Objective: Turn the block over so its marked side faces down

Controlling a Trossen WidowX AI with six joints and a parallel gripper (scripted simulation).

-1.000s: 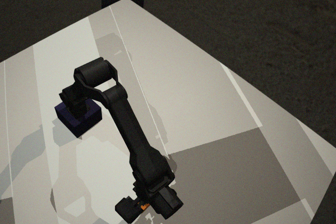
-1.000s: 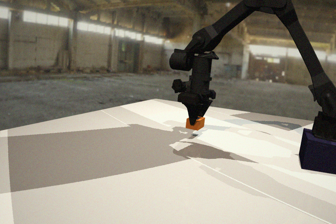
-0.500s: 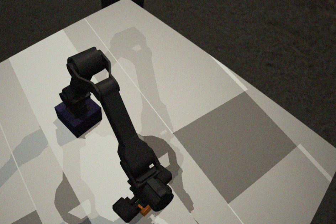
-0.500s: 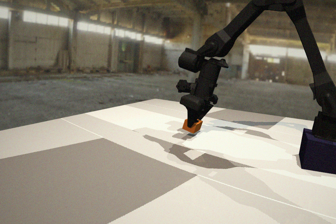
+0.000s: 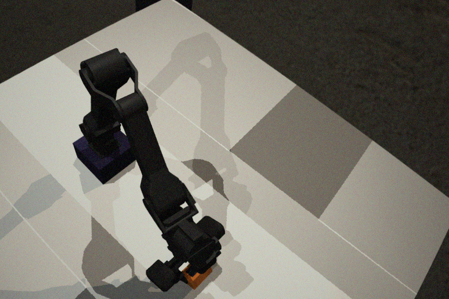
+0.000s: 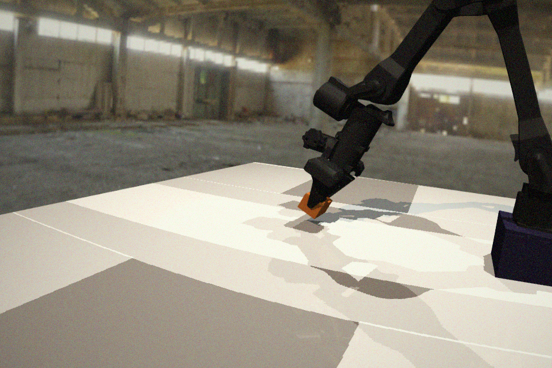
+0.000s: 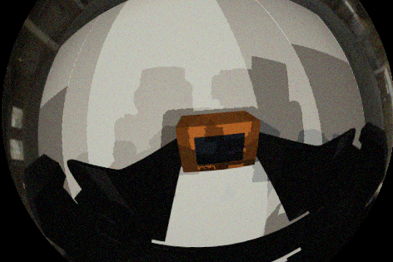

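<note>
The orange block is held tilted, its lowest corner just above the table. Its marked side, with a dark rectangle, faces back toward the gripper body, so it points upward and leans toward the arm's base. My gripper is shut on the block, one finger on each side. It slants down and away from the base. In the top view the gripper body hides much of the block, and the marked side is hard to make out in the exterior view.
The arm's dark purple base block stands on the table, behind the gripper. The table's far edges show in the top view. Shadows of the arm and large grey patches lie across the pale top.
</note>
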